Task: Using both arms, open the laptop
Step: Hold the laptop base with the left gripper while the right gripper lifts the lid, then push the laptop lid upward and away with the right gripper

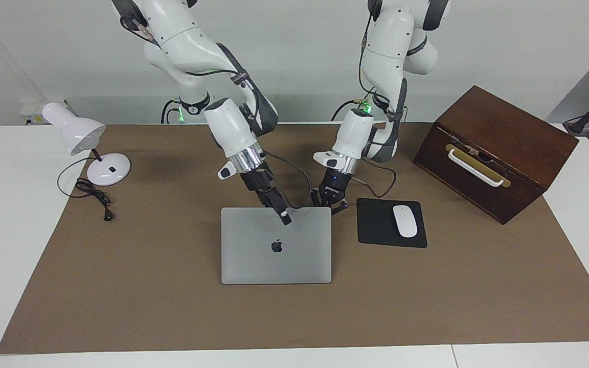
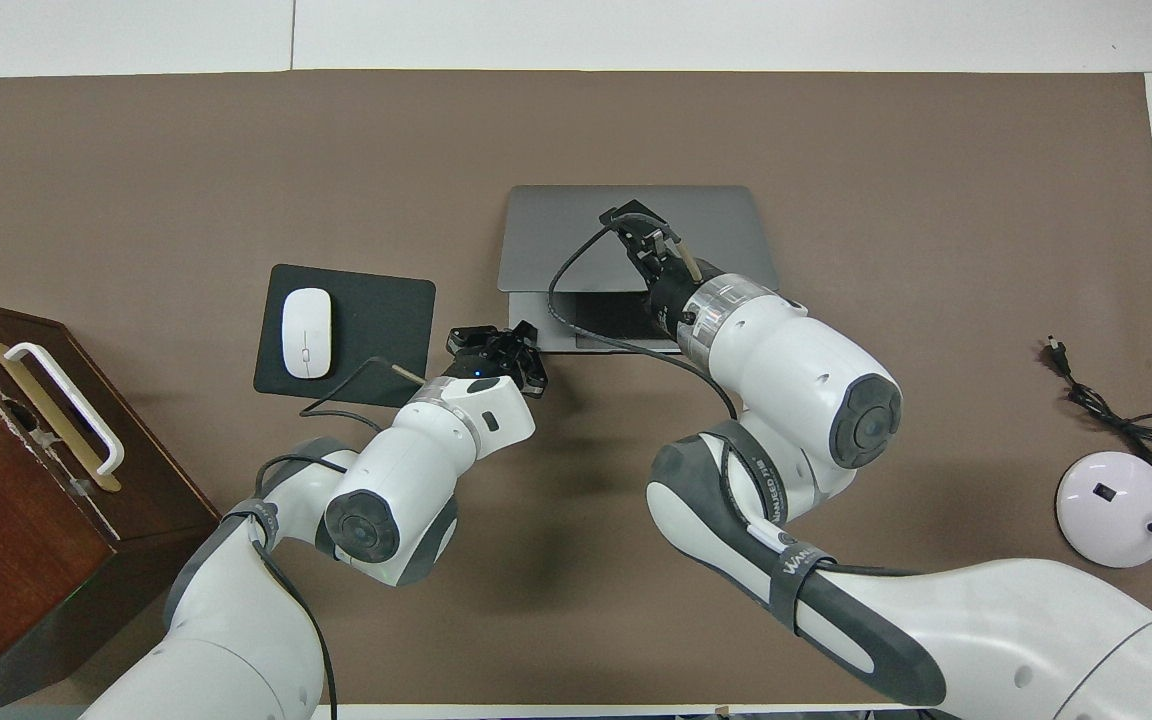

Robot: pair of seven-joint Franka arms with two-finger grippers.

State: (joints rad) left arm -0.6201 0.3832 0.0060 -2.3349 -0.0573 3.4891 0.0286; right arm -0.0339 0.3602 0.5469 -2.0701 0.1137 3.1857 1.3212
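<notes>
The silver-grey laptop (image 1: pixel 274 260) lies mid-table with its lid (image 2: pixel 556 240) lifted a little at the edge nearer the robots. A strip of the dark base (image 2: pixel 596 320) shows under it. My right gripper (image 1: pixel 284 219) reaches in over that raised edge, its tip above the lid close to the logo (image 1: pixel 276 246); its hold on the lid is hidden. My left gripper (image 1: pixel 331 203) is shut and low at the base's near corner toward the left arm's end (image 2: pixel 502 342), holding nothing.
A black mouse pad (image 1: pixel 376 230) with a white mouse (image 1: pixel 405 221) lies beside the laptop toward the left arm's end. A brown wooden box (image 1: pixel 499 148) stands past it. A white desk lamp (image 1: pixel 77 133) and its cable (image 1: pixel 92 197) sit at the right arm's end.
</notes>
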